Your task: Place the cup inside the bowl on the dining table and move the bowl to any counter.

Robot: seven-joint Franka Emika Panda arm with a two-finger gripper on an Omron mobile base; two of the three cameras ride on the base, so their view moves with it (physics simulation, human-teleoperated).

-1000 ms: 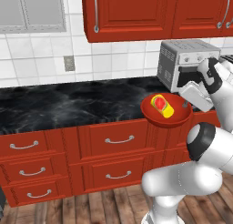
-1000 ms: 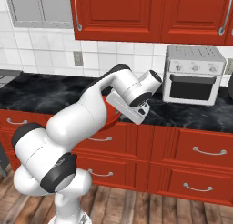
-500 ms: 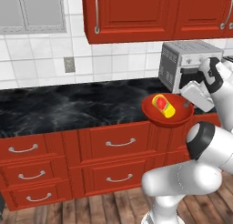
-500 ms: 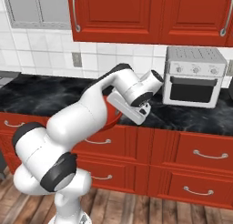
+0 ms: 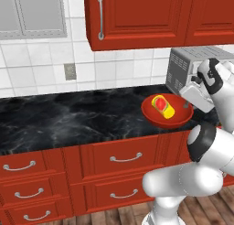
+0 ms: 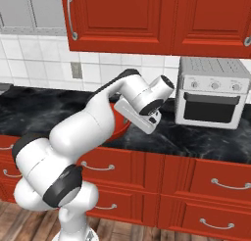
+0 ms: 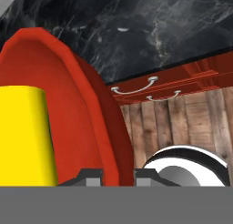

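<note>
1. A toaster oven (image 6: 212, 91) stands on the counter (image 5: 68, 119) just right of the arm.
2. The gripper (image 7: 117, 176) pinches the bowl (image 5: 165, 113) by its rim, over the counter's front edge.
3. The cup (image 5: 163, 106) lies inside the bowl.
4. Red drawers (image 5: 121, 158) below, red cabinets (image 6: 147, 19) above, white tile wall (image 5: 55, 71), wood floor (image 7: 182, 123).

The counter (image 5: 68, 116), black marble over red drawers (image 5: 123, 158), carries a toaster oven (image 6: 211, 90) at its right.

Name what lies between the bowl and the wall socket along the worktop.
Bare black marble counter lies between the bowl and the wall socket, as the left base view shows.
</note>
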